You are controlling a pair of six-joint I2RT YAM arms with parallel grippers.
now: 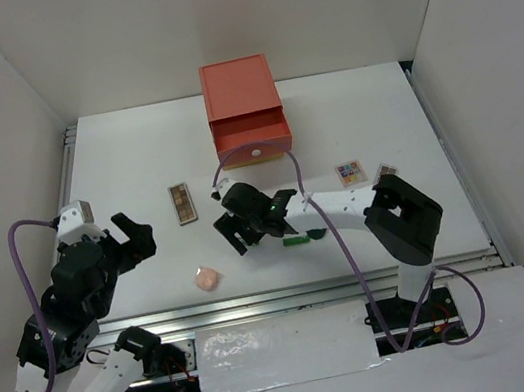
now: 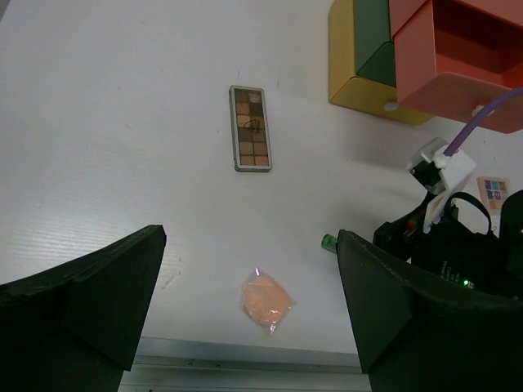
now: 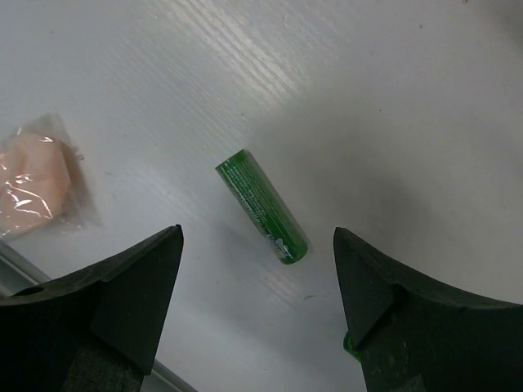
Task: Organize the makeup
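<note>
My right gripper point(image 1: 231, 234) is open and empty, hovering over a green tube point(image 3: 261, 206) that lies on the table between its open jaws point(image 3: 257, 233). Another green tube shows in the top view point(image 1: 297, 240), with a dark green compact point(image 1: 318, 234) beside it. A peach puff point(image 1: 207, 278) in clear wrap lies near the front edge. My left gripper point(image 1: 141, 236) is open and empty, left of the puff point(image 2: 266, 301). A brown palette point(image 1: 182, 203) lies at mid-left. A multicolour palette point(image 1: 349, 173) and a pinkish palette point(image 1: 384, 171) lie at the right.
The stacked drawer box point(image 1: 242, 98) stands at the back, its red top drawer point(image 1: 253, 142) pulled open; yellow and green tiers point(image 2: 359, 77) show below. A metal rail point(image 1: 310, 294) runs along the table's front edge. White walls enclose the table.
</note>
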